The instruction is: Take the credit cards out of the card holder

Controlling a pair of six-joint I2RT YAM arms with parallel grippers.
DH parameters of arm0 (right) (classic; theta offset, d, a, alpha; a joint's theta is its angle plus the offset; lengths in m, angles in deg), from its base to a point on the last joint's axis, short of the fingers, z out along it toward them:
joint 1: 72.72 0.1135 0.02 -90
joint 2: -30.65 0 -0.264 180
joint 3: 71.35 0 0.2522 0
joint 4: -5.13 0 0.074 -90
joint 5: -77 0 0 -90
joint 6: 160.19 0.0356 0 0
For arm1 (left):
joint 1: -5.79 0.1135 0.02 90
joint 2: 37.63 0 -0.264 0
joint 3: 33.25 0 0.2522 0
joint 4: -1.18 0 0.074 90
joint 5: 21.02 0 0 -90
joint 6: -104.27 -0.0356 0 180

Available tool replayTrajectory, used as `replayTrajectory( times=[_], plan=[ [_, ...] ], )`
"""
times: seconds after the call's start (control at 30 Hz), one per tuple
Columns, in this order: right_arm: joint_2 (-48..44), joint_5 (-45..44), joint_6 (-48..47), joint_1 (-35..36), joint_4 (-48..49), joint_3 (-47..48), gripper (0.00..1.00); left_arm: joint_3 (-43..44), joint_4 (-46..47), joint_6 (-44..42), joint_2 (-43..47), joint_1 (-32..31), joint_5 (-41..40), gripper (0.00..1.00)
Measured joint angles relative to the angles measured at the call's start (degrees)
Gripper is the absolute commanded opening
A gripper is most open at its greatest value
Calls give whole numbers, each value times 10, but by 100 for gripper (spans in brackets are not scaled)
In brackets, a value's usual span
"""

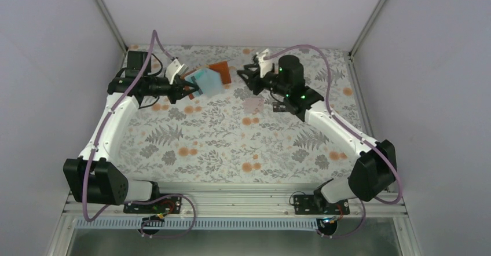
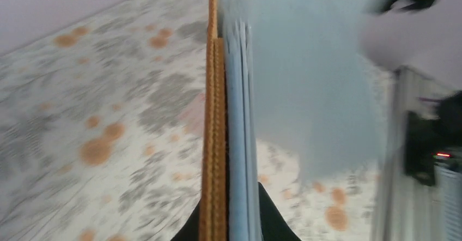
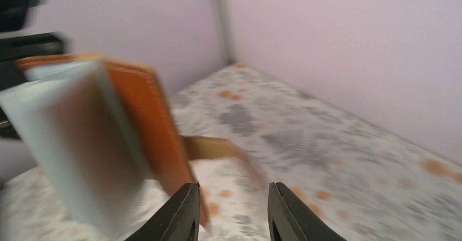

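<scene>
The card holder (image 1: 208, 81) hangs open above the back of the table, pale blue-grey inside, rust-brown outside. My left gripper (image 1: 189, 88) is shut on its left edge; in the left wrist view the black fingers clamp the brown and blue-grey layers (image 2: 229, 219). My right gripper (image 1: 244, 77) is open and empty just right of the holder. In the right wrist view the holder (image 3: 144, 121) and its brown tab (image 3: 212, 145) are left of and beyond the fingers (image 3: 233, 211). A pale pink card (image 1: 253, 104) lies flat on the table. A black card lies on the table by my right gripper, and teal shows in the holder.
The floral table cloth (image 1: 231, 146) spreads toward the arm bases. Pale walls and metal corner posts (image 1: 365, 21) close in the back and sides. Both wrist views are blurred.
</scene>
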Motion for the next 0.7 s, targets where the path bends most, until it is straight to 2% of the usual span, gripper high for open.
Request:
replayTrajectory(
  times=[0.1, 0.23, 0.33, 0.43, 0.57, 0.7],
  plan=[
    [-1, -80, 25, -30, -37, 14, 31, -6, 21, 24, 0, -6, -98, 2],
    [-2, -110, 54, -30, -69, 27, 28, -13, 50, 45, -5, -41, -311, 2],
    [-2, -81, 69, -1, -54, 22, 28, -13, 66, 47, -23, -79, -452, 2],
    [0, 11, 103, 36, 9, 5, 25, -13, 71, 47, -39, -110, -552, 2],
    [20, 95, 182, 50, 123, -5, 20, -12, 76, 47, -54, -136, -619, 3],
    [69, 129, 266, 50, 212, -5, 16, -2, 64, 53, -63, -141, -565, 3]
  ],
)
